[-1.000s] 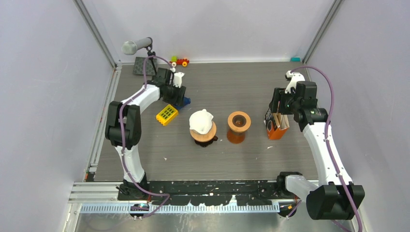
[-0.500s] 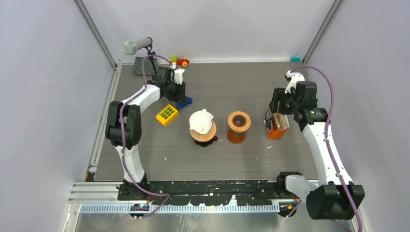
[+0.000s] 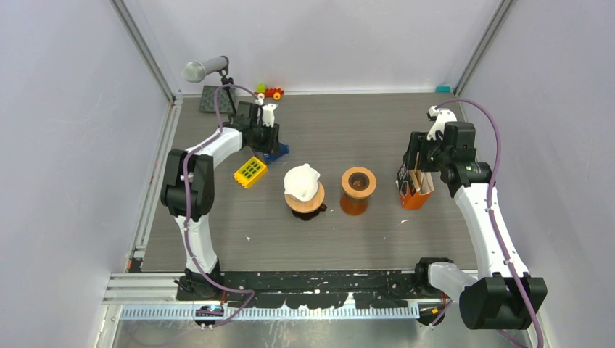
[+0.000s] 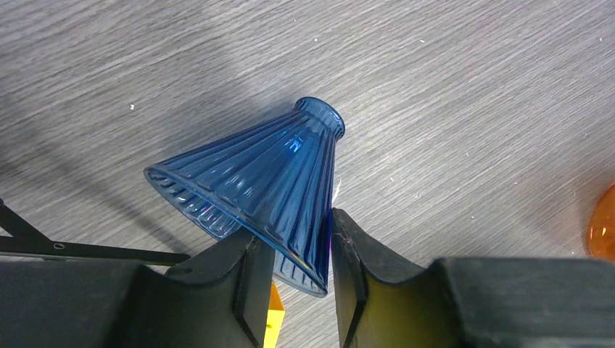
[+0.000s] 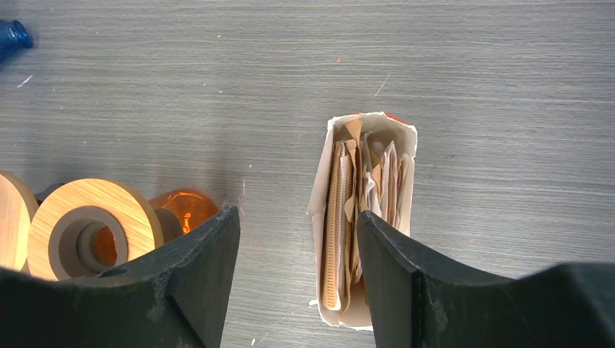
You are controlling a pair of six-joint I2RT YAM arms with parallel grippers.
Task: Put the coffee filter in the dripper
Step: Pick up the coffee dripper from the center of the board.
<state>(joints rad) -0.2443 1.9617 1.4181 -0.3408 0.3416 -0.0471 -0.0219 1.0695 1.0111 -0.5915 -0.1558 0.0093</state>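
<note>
At the table's (image 3: 348, 239) left rear, the left claw (image 4: 297, 246) was closing on the rim wall of the one blue dripper (image 4: 254, 177), which lay tilted with its wide rim toward the claw. One yellow block (image 3: 250, 172) sat just beside it. Mid-table stood two wood-collared stands, near each other but apart: the left stand (image 3: 306, 204) carried a white cone (image 3: 301, 181), the right stand (image 3: 357, 190) was bare. Farther right, the right claw (image 5: 297, 216) hung spread wide (holding nothing) over the one box (image 5: 321, 188) of paper filters (image 5: 341, 217), a finger to each side. The box sat near the right edge. Bare wood stretched behind and before the stands.
</note>
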